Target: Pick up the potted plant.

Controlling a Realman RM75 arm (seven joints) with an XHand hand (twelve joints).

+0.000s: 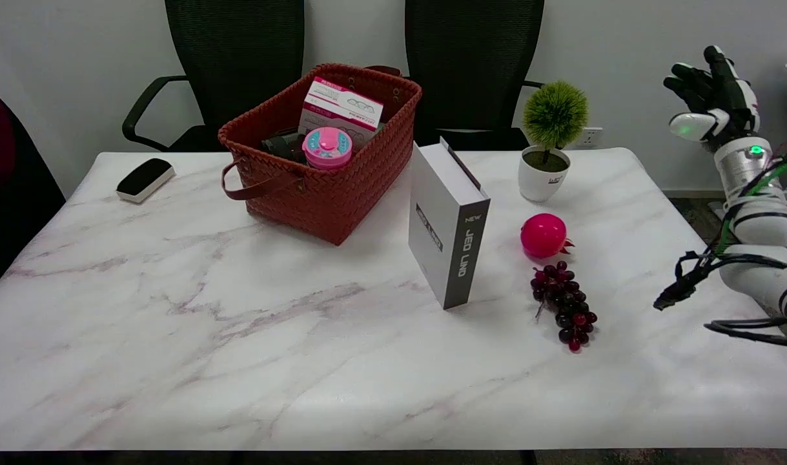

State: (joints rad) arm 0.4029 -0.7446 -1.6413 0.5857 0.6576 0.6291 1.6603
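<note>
We see the potted plant (547,155) standing upright near the far right part of the marble table (238,336), a small white pot with a round green tuft on a thin stem, so its long axis runs straight up. The right hand (713,97) is raised in the air off the table's right edge, well apart from the plant and holding nothing; its fingers look loosely spread and a little curled, palm side hard to read from here. From the fingers the plant lies to the picture's left and lower down, so we judge the coming move is a sideways reach inward plus a descent to pot level. The path between them looks free: nothing stands between hand and pot. A pink ball (543,235) sits nearer to us than the pot, a bunch of dark grapes (565,303) nearer still, both clear of a reach from the right side. The grey box (446,226) stands upright to the pot's left, and the woven basket (367,181) beyond that. We'd guess the grasp wants the white pot, not the tuft, since the stem looks thin and the pot could tip if pushed at the top. Not yet begun, as we read it.
</note>
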